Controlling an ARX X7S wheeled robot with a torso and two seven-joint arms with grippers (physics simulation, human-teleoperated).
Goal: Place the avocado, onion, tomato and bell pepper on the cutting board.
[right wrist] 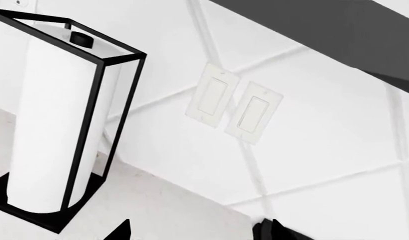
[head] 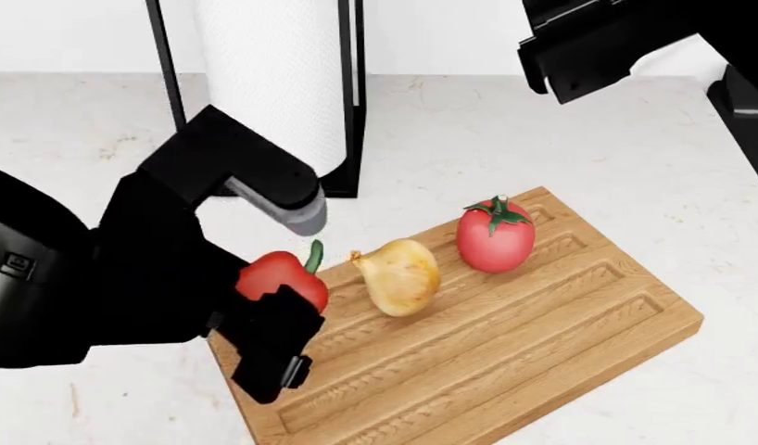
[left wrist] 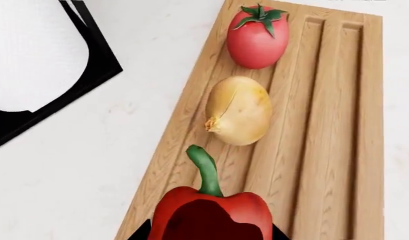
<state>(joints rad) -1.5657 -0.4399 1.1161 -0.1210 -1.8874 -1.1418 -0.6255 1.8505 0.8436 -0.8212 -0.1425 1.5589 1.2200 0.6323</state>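
Note:
The wooden cutting board lies on the pale counter. On it stand the red tomato and, beside it, the golden onion. My left gripper is shut on the red bell pepper at the board's left end, green stem pointing toward the onion. I cannot tell whether the pepper touches the board. My right gripper is raised high at the back right, open and holding nothing, facing the wall. The avocado is out of view.
A paper towel roll in a black wire holder stands on the counter just behind the board's left end. The right arm hangs over the back right. Two wall switches sit on the tiled wall.

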